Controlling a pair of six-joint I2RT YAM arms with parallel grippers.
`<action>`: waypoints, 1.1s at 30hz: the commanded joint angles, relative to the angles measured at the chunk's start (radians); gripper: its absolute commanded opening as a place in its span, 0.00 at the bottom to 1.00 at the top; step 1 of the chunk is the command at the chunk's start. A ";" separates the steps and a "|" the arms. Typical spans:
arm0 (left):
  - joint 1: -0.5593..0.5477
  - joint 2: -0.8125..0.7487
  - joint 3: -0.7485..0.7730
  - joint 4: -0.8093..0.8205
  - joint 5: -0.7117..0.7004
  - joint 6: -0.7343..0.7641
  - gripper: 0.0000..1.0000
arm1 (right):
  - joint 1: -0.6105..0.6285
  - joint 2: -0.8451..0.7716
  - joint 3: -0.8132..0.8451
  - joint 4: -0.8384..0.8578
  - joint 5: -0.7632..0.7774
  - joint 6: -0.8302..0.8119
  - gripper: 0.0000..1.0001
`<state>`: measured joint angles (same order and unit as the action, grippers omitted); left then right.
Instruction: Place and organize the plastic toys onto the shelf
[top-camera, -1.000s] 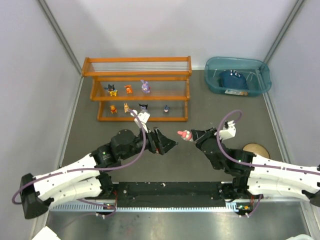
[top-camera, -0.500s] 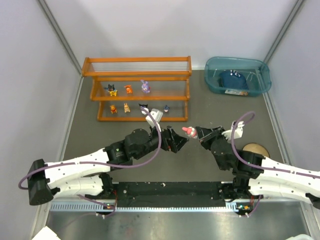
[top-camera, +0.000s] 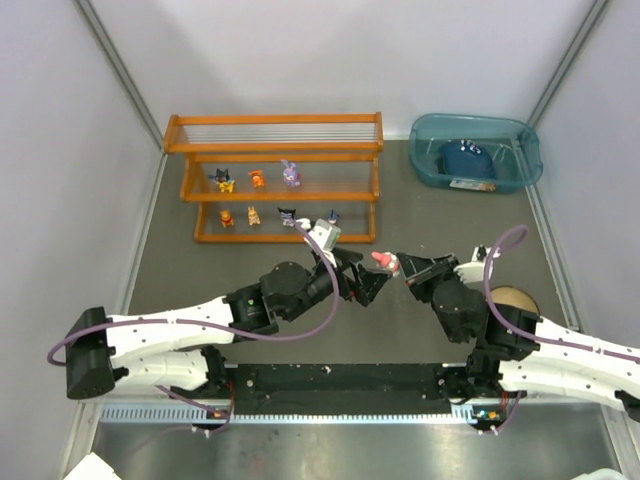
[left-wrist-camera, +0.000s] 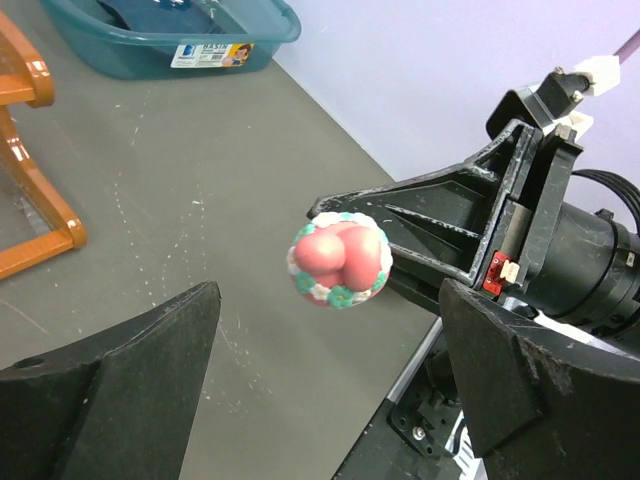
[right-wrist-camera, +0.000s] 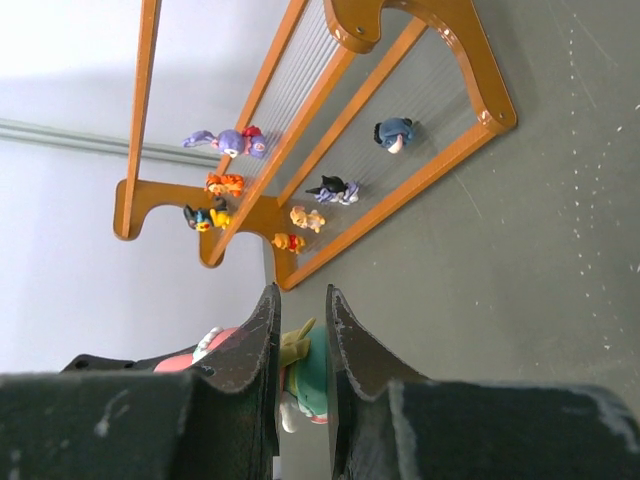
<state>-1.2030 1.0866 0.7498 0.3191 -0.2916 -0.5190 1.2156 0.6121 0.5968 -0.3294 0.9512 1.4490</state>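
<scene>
While the right gripper (top-camera: 393, 264) has its jaws clamped tight on the pink toy (top-camera: 380, 261), the left gripper (top-camera: 370, 284) sits right in front of it, jaws spread wide with nothing in them. The toy is up off the table (top-camera: 400, 210), mid-air between the two arms, out in front of the right end of the shelf (top-camera: 275, 150) and well apart from it.

It pokes out past the right fingertips. Its long axis runs along the line from one gripper to the other, and the rounded pink end faces the left one. From the left wrist you see it end-on, a pink blob with a flowery white-and-teal rim. The left fingers (left-wrist-camera: 110, 390) flank it on both sides, not touching.

Seven small figures (top-camera: 257, 179) stand on the shelf: three on the middle tier, four on the bottom one.
</scene>
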 joint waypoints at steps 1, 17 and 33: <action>-0.042 0.048 0.036 0.124 -0.037 0.092 0.96 | 0.013 0.003 0.052 0.004 -0.002 0.094 0.00; -0.087 0.105 0.059 0.184 -0.149 0.106 0.77 | 0.012 -0.025 0.061 -0.017 0.000 0.137 0.00; -0.095 0.156 0.074 0.232 -0.152 0.094 0.65 | 0.012 -0.051 0.051 -0.016 -0.003 0.125 0.00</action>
<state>-1.2919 1.2346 0.7776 0.4946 -0.4389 -0.4244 1.2156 0.5762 0.6113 -0.3679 0.9405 1.5681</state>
